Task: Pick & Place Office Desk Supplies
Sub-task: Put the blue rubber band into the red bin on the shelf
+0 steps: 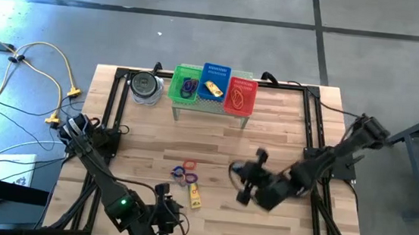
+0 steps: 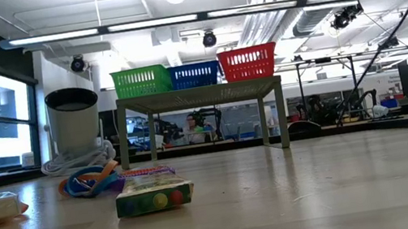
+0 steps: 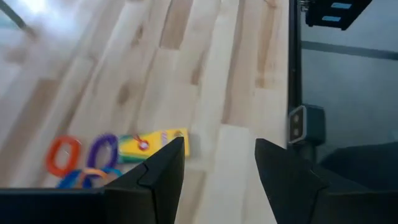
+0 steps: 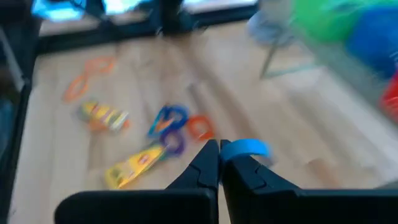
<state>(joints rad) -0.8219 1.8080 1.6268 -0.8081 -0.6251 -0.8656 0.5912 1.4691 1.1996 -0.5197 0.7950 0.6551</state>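
High view: spread left tool (image 1: 172, 219) near yellow piece (image 1: 195, 198), loops (image 1: 185, 172); right tool (image 1: 239, 182) pressed together.

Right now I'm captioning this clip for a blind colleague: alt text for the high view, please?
Two dark arms reach over a wooden table: the left gripper open at the near edge, the right gripper shut at mid-table. Coloured loops and a yellow piece lie between them; green, blue and red baskets sit on a stand at the far edge.
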